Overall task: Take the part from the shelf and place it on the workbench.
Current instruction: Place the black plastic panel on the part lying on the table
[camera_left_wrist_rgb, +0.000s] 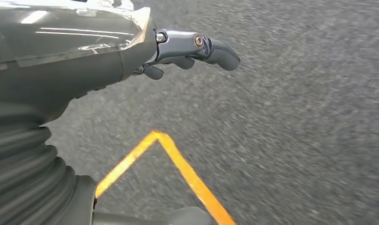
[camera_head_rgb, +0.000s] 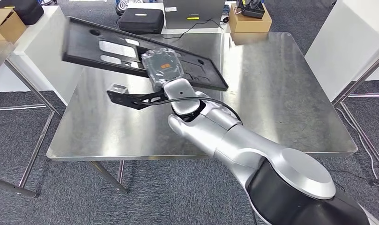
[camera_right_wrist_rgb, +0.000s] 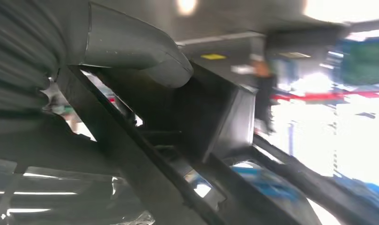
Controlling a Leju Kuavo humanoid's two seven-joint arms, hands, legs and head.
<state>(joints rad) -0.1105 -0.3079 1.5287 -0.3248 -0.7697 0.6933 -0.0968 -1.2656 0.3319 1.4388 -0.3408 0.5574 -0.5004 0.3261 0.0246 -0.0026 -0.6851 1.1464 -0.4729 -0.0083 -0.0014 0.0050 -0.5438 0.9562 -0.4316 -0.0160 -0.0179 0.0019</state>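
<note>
A long flat black plastic part (camera_head_rgb: 107, 47) with several cut-outs hangs tilted above the steel workbench (camera_head_rgb: 281, 93), its left end jutting past the table's left edge. My right hand (camera_head_rgb: 163, 69), under a plastic cover, grips it near its lower right side. The right wrist view shows the thick grey thumb (camera_right_wrist_rgb: 140, 61) pressed on the dark part (camera_right_wrist_rgb: 211, 117). My left hand (camera_left_wrist_rgb: 187, 51) hangs over grey carpet, fingers loosely curled and holding nothing.
A small black bracket (camera_head_rgb: 131, 97) hangs above the workbench under the part. A cardboard box (camera_head_rgb: 249, 21) and a black case (camera_head_rgb: 141, 19) stand behind the table. White tables flank both sides. An orange floor line (camera_left_wrist_rgb: 178, 164) marks the carpet.
</note>
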